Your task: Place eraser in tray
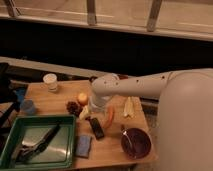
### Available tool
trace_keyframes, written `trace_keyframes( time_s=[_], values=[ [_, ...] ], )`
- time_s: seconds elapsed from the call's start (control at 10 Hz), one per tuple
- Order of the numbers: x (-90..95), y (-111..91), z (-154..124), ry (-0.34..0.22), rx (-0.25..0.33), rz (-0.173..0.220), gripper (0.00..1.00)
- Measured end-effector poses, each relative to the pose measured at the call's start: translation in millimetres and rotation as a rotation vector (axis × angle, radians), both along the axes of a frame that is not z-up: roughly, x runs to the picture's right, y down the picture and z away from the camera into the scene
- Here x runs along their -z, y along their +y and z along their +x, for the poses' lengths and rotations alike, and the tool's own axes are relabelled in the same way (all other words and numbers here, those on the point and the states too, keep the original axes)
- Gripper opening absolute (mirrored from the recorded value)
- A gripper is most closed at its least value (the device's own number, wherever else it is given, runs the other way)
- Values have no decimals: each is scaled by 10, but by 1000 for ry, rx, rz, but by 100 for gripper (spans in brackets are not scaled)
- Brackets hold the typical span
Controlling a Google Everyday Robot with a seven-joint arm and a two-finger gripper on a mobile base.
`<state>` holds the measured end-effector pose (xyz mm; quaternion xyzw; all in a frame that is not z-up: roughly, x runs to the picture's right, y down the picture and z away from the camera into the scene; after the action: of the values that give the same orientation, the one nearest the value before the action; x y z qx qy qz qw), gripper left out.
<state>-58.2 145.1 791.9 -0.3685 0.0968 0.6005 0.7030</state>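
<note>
The eraser [96, 128], a small flat black block, lies on the wooden table just right of the green tray [65, 150]. The tray stands at the front left and holds a dark utensil with a metal blade [37, 145]. My gripper [91, 114] hangs below the white wrist, directly above the far end of the eraser and next to the red chili [110, 115]. The wrist covers most of the gripper.
A blue sponge [83, 146] lies beside the tray's right rim. A purple bowl [136, 142] stands at the front right. An orange fruit [82, 98], a dark red item [74, 106], a white cup [50, 81], a blue cup [27, 106] and a yellow item [128, 106] are on the table.
</note>
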Motion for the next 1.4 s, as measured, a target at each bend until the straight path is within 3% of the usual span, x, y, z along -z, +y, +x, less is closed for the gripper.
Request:
trace_keyframes(
  time_s=[0.5, 1.0, 1.2, 1.4],
  values=[
    [-303, 268, 74, -1, -39, -79, 80],
    [-400, 478, 63, -10, -32, -144, 78],
    [-436, 554, -50, -31, -18, -170, 60],
    [-438, 528, 15, -25, -14, -163, 41]
  ],
)
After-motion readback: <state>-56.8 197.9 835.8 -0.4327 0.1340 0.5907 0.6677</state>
